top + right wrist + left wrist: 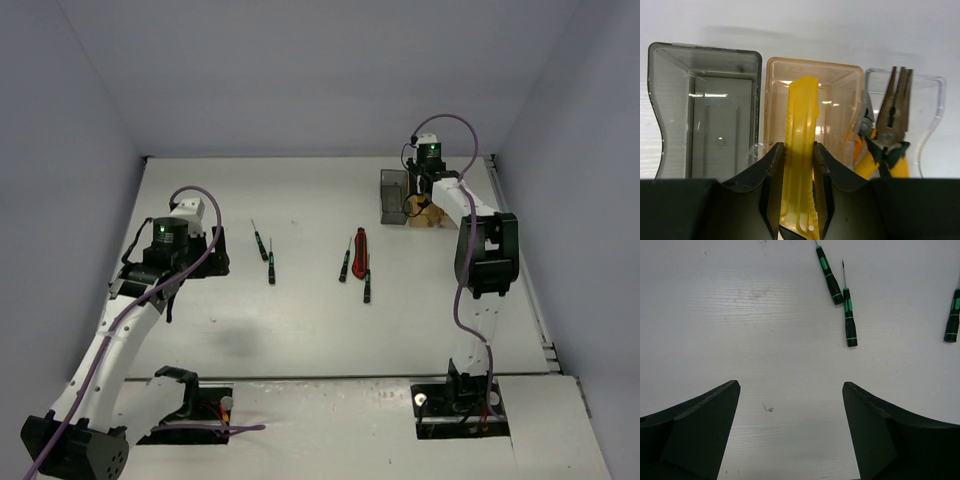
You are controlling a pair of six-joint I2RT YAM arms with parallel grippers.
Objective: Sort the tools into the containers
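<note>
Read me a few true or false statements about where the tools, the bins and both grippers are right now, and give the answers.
1. The right gripper is shut on a yellow utility knife. True.
2. The pliers lie in the dark grey bin. False: they are in the clear bin, and the dark grey bin looks empty.
3. The left gripper holds a screwdriver. False: it is open with nothing between its fingers, and the screwdrivers lie apart from it on the table.
4. A red utility knife lies on the table. True.
</note>
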